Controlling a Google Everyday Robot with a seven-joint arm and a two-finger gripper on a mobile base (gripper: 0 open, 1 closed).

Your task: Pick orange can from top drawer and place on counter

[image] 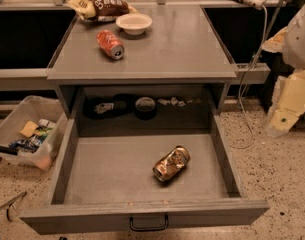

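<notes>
The orange can (171, 163) lies on its side on the floor of the open top drawer (117, 169), right of the middle, with its silver end towards the front left. The drawer is pulled fully out and its front panel with the dark wire handle (148, 224) is at the bottom of the view. The grey counter (172, 44) sits above it. My gripper (283, 115), a cream and white body, hangs at the right edge, outside the drawer, to the right of the cabinet and above the floor. It holds nothing that I can see.
On the counter lie a brighter red-orange can (110, 44) on its side, a white bowl (134, 23) and a chip bag (99, 5). A clear bin (27, 131) with clutter stands on the floor at the left. White cables (252, 69) hang at the right.
</notes>
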